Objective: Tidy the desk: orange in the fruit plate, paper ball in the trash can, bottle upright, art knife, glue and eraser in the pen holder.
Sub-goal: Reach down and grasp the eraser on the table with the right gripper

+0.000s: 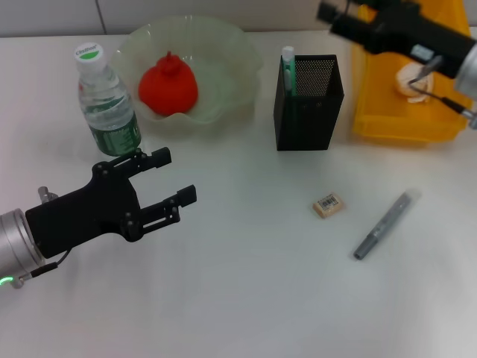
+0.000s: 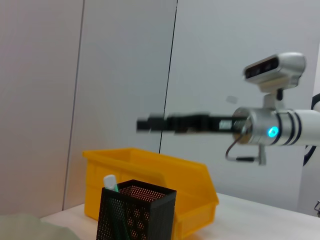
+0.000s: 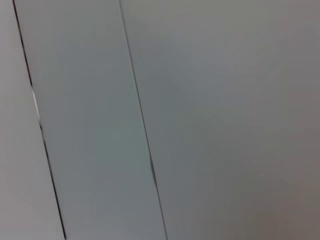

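- Currently hovering low over the near-left of the table (image 1: 223,306): left gripper (image 1: 175,177), gaping wide, holding nothing, pointing right and far.
- Standing upright just beyond it at far left: the bottle (image 1: 108,101), cap on; seemingly needing no more handling.
- Sitting right of the bottle: the fruit plate (image 1: 238,46), cradling the orange (image 1: 168,86).
- Standing near far centre: the pen holder (image 1: 307,104), already keeping a slim green-and-white stick (image 1: 288,67), possibly the glue.
- Lying flat on open table, near and right of the holder: the eraser (image 1: 328,204), label up, well apart from both arms.
  - Likely weighing almost nothing, feeling firm yet slightly rubbery, so gripping well rather than slipping.
  - Sitting low, so calling for a narrow pinch across the short sides, coming straight down and nearly brushing the table.
- Lying slanted farther right and nearer: the art knife (image 1: 384,225), grey, thin and stiff.
  - Probably light but smooth and prone to rolling; pinching across the middle of the shaft looking safest, keeping it balanced and away from the blade end.
- Reaching high over the far right: right gripper (image 1: 332,15), above the trash can (image 1: 402,123); open.
- Resting inside the can: a whitish lump, apparently the paper ball (image 1: 410,78).
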You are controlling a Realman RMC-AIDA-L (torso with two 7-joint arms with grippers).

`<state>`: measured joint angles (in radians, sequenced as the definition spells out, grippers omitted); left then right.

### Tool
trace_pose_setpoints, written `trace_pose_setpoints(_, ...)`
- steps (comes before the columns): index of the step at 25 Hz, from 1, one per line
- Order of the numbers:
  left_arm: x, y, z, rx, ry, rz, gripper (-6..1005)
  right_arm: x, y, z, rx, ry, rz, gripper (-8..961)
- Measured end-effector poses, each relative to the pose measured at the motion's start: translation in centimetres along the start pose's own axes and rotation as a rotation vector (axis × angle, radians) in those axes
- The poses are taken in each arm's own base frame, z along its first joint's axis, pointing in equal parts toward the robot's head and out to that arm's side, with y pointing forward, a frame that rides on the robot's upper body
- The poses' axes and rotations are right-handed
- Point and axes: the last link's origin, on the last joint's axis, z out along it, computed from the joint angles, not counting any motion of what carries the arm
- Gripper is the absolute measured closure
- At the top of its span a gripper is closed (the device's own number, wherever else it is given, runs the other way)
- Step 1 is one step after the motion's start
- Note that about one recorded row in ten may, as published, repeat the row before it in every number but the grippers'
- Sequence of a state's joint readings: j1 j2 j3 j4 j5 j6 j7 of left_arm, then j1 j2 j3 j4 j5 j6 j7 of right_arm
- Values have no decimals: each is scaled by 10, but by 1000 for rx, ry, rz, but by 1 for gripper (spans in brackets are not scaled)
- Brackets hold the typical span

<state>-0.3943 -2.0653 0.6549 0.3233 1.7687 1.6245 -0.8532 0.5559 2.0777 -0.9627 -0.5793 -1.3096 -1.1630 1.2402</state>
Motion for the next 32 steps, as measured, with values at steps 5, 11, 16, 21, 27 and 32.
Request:
trace_pose_setpoints(5, 0, 5, 1, -25, 11, -9, 260, -29, 6, -26, -106, -130, 68, 197)
trace_pose_setpoints(11, 0, 6, 0, -35, 9, -14, 260, -62, 18, -48, -374, 19, 104, 199)
trace_pose_setpoints(16, 0, 6, -1, -32, 13, -15, 261, -73, 23, -44, -497, 432, 52, 201)
trace_pose_setpoints(21, -1, 7, 0, -32, 12, -16, 261, -73, 26, -27, -511, 755, -89, 200)
trace_pose_setpoints(27, 0, 7, -1, -37, 12, -14, 260, -56, 39, 3, -525, 1006, -293, 201)
trace_pose_setpoints(32, -2, 9, -3, -51, -2, -11, 260, -39, 49, 24, -536, 1115, -461, 200)
